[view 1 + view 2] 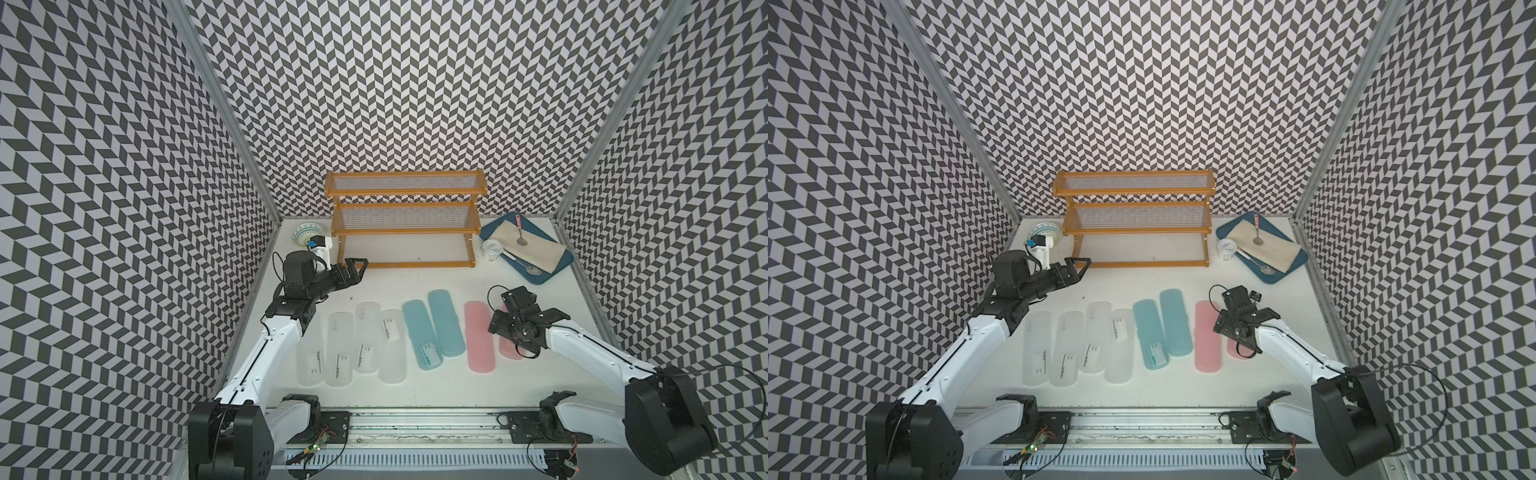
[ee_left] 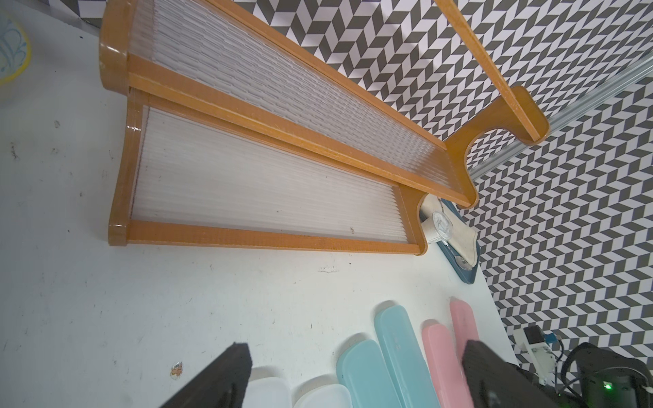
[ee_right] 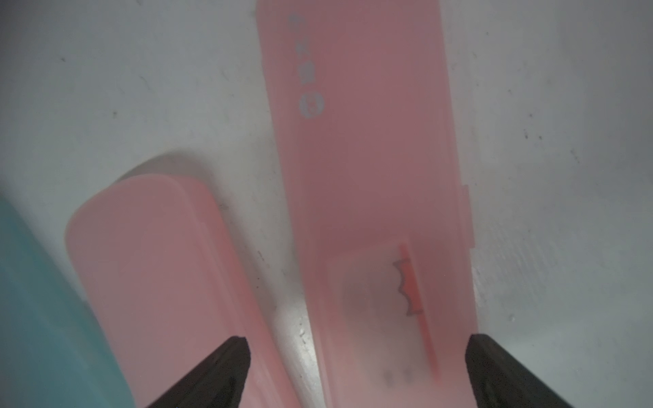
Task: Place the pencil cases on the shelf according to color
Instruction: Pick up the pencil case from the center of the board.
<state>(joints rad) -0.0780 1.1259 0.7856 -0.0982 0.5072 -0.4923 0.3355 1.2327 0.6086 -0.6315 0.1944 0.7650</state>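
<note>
Squarely beneath the wide-spread right gripper (image 3: 357, 341), a pink pencil case (image 3: 367, 159).

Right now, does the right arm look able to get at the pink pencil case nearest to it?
Probably yes. The right tool hangs open over that pink case, the jaws wider than it. Nothing lies on it, and a gap separates it from the second pink case.
</note>
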